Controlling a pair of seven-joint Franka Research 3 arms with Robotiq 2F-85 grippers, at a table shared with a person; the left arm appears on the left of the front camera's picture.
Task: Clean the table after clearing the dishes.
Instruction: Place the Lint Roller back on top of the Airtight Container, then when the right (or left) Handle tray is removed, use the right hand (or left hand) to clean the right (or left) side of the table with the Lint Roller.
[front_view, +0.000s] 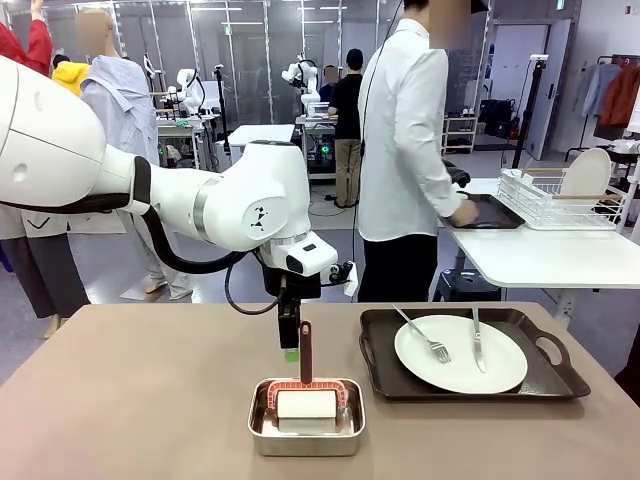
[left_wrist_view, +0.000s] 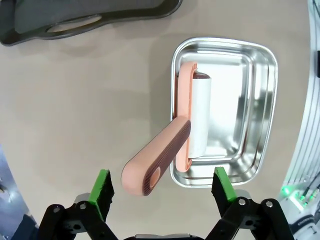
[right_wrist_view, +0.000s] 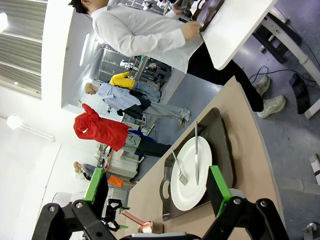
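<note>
On the taupe table (front_view: 130, 400) a dark handled tray (front_view: 545, 375) carries one of the dishes, a white plate (front_view: 460, 353) with a fork (front_view: 425, 335) and a knife (front_view: 478, 340). My left gripper (front_view: 295, 350) points down over a small steel pan (front_view: 306, 440). In the left wrist view the left gripper (left_wrist_view: 162, 187) stands open, its green pads on either side of the red roller handle (left_wrist_view: 150, 167), apart from it. The white roller (left_wrist_view: 200, 117) lies in the pan (left_wrist_view: 270, 100). My right gripper (right_wrist_view: 157, 185) is open, held level and pointing sideways.
A person in a white shirt (front_view: 400, 130) stands at the far side, turned to a white side table (front_view: 540, 255), with a hand on a second dark tray (front_view: 490, 215). A wire rack (front_view: 560, 200) with a plate stands there. Bare tabletop lies left of the pan.
</note>
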